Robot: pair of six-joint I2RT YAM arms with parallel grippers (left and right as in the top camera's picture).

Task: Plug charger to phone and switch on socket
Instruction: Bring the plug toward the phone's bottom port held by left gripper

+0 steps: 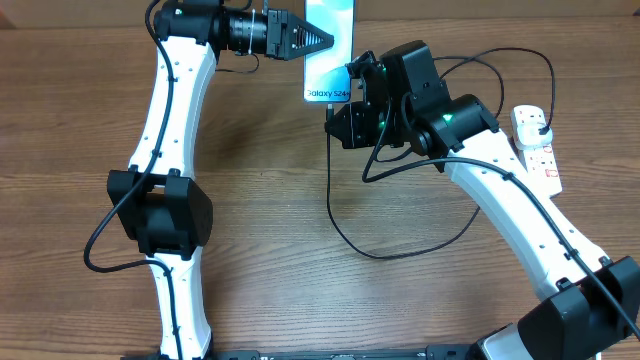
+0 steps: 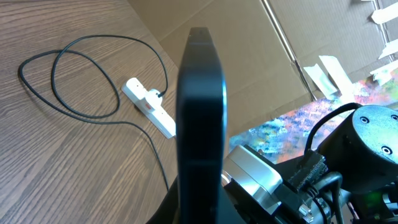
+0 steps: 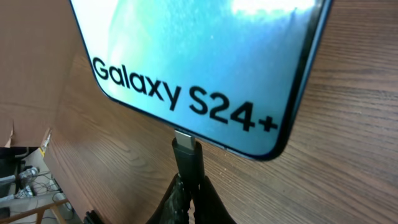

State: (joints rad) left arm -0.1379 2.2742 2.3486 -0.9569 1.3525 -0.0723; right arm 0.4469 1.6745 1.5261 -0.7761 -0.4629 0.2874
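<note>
**Overhead view.** The left gripper (image 1: 305, 38), a pair of black tapered fingers, is closed on the long side edge of the phone (image 1: 330, 45); the phone runs out of frame beyond the fingertips. The right gripper (image 1: 338, 112) sits just short of the phone's lower short edge, its fingers pinched together on the connector end of the charger (image 1: 328, 180). From that grip the thin black cable trails back past the wrist and curves in a wide loop under the white right arm (image 1: 520, 200); a second arc passes over the wrist to a white plug in the socket (image 1: 535, 145), a white bar with red switches lying well out to the outer side of the right gripper

**Right wrist view.** This view resolves the contact that the overhead leaves too small. Straight ahead of the closed fingertips the black moulded connector ends in a short bright metal tip that meets the phone's lower edge; whether it is fully seated cannot be told. The screen is glossy, shading from teal to pale blue, and reads "Galaxy S24+" in black; the corner is rounded and the rim dark

**Left wrist view.** The phone appears edge-on, a slim dark band with a rounded end rising directly ahead; the gripper's own fingers show only partly at the bottom, on both sides of it. To one side lie the socket and loose ovals of cable; to the other sits the dark rounded housing of the right arm

**Surroundings.** The table (image 1: 260, 230) is matt brown with a wood grain; beyond it stand plain cardboard panels (image 2: 249, 50) and a strip of multicoloured printed material (image 2: 311, 124)
</note>
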